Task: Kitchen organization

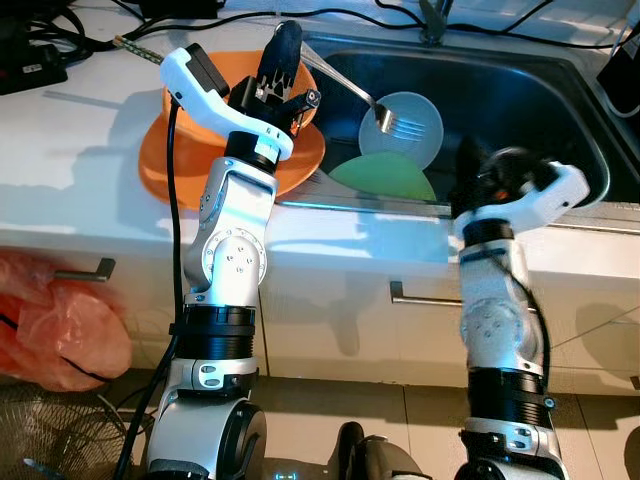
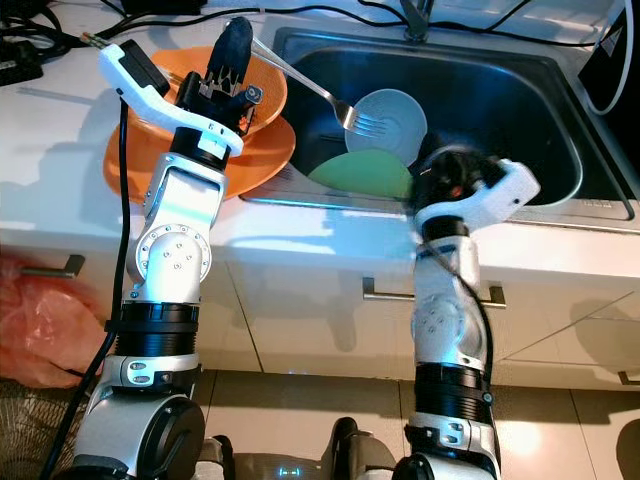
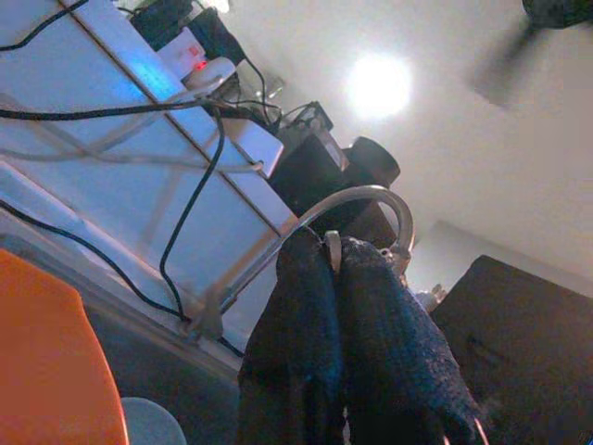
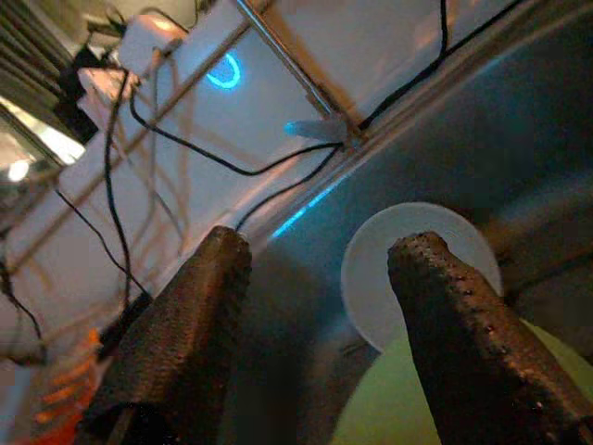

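Over the orange plate, the left end effector (image 1: 285,45) grips a fork (image 1: 365,95); right end effector (image 4: 320,324) open.

A white counter (image 1: 70,150) is running across the room, with a dark metal sink (image 1: 520,90) sitting in it on the right. Black cables (image 1: 60,30) are lying along the far edge of the counter. White cupboard doors are standing under the counter, each with a metal handle (image 1: 425,297). Pale floor tiles (image 1: 400,420) are showing near the bottom. A pink plastic bag (image 1: 50,320) is sitting on the left by the cupboards. A bright ceiling light (image 3: 378,85) is shining overhead.
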### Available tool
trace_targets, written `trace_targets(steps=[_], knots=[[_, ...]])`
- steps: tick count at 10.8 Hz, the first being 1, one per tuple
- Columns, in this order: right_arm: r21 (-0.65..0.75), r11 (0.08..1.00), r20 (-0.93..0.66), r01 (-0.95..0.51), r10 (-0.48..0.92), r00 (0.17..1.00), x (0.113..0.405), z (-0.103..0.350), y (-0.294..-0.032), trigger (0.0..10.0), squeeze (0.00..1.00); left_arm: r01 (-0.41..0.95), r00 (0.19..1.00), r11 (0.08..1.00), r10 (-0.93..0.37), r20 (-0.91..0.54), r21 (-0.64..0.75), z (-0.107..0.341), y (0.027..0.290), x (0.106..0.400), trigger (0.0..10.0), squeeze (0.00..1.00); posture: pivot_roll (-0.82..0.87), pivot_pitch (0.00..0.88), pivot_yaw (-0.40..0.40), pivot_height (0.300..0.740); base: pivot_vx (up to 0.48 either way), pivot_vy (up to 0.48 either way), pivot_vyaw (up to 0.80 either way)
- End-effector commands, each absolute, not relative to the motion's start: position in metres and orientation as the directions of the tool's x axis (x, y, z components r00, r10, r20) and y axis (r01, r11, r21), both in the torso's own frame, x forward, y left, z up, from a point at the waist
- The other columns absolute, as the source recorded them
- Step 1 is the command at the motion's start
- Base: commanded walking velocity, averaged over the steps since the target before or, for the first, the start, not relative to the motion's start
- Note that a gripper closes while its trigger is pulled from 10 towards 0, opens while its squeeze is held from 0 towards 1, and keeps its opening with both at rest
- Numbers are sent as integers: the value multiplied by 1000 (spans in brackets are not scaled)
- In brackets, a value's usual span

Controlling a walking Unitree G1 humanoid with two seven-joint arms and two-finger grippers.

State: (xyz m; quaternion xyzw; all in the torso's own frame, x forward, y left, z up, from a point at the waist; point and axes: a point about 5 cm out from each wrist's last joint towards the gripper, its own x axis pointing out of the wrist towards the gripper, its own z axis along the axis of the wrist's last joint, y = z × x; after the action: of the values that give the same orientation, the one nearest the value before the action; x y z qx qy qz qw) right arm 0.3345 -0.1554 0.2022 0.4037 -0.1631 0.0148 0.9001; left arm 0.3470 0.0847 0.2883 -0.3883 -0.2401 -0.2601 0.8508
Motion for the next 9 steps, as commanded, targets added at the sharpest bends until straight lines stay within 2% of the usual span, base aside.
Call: trace_targets(steps=[1,2,4,9], knots=[[746,645,316,-166,-124,941,333,209,-160,10000,0,646,754,481,-278,595,-593,279,59,342,10000,0,93,177,-60,740,0,0,0],[776,597,322,-205,-95,942,333,213,-158,10000,0,646,754,480,-278,595,-594,279,59,342,10000,0,90,178,-61,740,0,0,0],[850,441,317,-287,6,948,330,209,-143,10000,0,646,755,481,-285,591,-593,278,58,341,10000,0,93,178,-60,740,0,0,0],[872,328,353,-362,90,931,324,211,-134,10000,0,650,753,479,-305,583,-590,276,54,341,10000,0,92,174,-59,740,0,0,0]])
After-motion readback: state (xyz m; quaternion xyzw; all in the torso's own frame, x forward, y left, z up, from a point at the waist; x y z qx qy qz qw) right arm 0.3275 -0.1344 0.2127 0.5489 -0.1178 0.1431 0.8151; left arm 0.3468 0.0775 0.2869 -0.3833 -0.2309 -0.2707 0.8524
